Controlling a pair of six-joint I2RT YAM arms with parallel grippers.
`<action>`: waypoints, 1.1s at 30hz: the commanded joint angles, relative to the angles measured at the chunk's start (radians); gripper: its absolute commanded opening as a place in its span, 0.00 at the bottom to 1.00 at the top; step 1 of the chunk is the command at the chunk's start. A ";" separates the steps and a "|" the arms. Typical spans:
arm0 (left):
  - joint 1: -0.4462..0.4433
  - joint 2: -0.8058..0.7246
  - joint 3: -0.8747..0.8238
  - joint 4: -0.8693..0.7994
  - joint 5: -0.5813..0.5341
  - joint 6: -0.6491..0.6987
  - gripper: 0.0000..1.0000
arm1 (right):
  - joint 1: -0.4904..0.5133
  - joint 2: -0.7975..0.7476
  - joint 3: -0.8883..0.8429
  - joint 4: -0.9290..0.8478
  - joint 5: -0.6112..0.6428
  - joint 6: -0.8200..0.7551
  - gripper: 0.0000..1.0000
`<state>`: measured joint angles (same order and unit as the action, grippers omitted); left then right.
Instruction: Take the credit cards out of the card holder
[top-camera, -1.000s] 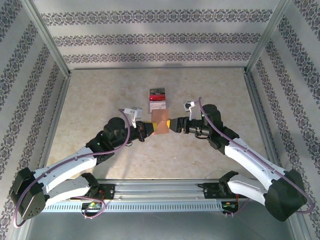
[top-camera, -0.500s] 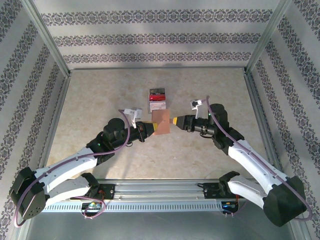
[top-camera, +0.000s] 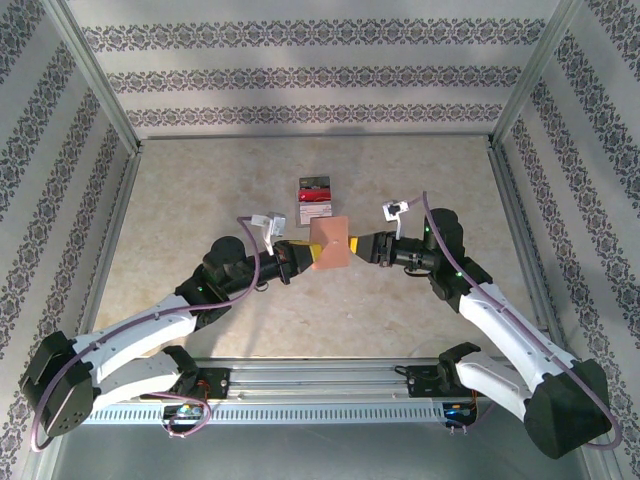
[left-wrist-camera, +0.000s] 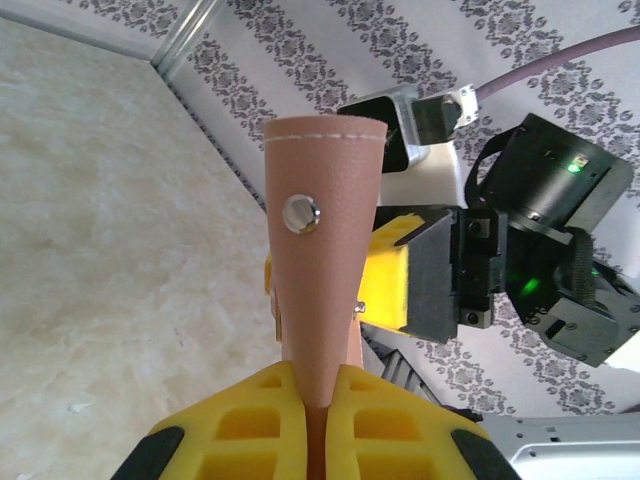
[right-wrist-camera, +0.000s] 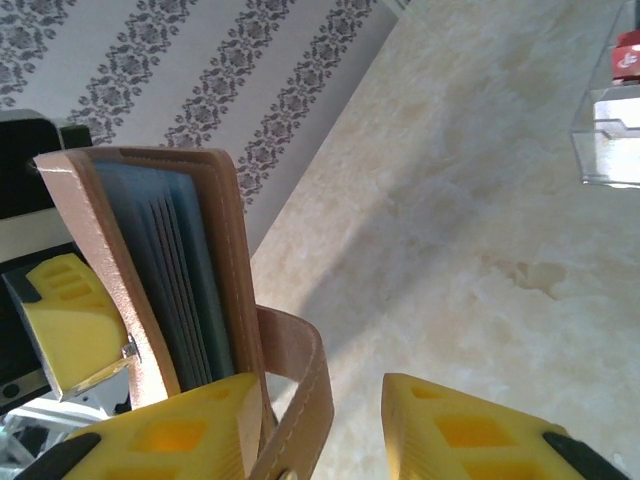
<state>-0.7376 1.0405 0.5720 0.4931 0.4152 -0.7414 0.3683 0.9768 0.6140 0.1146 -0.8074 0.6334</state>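
The salmon card holder (top-camera: 331, 246) hangs above the table's middle between both arms. My left gripper (top-camera: 301, 256) is shut on its lower edge; in the left wrist view the yellow fingers (left-wrist-camera: 250, 420) pinch the leather below the snap button (left-wrist-camera: 300, 213). My right gripper (top-camera: 358, 246) is at the holder's other side. In the right wrist view the holder (right-wrist-camera: 235, 250) stands partly spread, showing grey-blue pockets (right-wrist-camera: 170, 270). The right gripper (right-wrist-camera: 320, 390) is open, the strap (right-wrist-camera: 300, 400) lying between its fingers beside the left one. No credit cards can be made out in the pockets.
A small red, white and dark stack (top-camera: 314, 197) lies on the table just beyond the holder, also at the right wrist view's edge (right-wrist-camera: 610, 120). Metal frame posts and patterned walls enclose the beige table (top-camera: 200, 200).
The right gripper has drawn back to the right and its jaws have narrowed. The holder now shows wider and more spread from above. The left arm has barely moved.
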 joint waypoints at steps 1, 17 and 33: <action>0.011 0.008 -0.006 0.133 0.059 -0.023 0.00 | -0.015 0.002 -0.028 0.086 -0.092 0.033 0.37; 0.014 0.060 -0.009 0.263 0.145 -0.067 0.00 | -0.055 -0.004 -0.080 0.367 -0.304 0.236 0.38; 0.014 0.128 -0.006 0.346 0.173 -0.108 0.01 | -0.012 -0.005 -0.066 0.386 -0.306 0.261 0.17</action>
<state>-0.7128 1.1515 0.5648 0.7498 0.5449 -0.8333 0.3119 0.9768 0.5404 0.4496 -1.0622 0.8948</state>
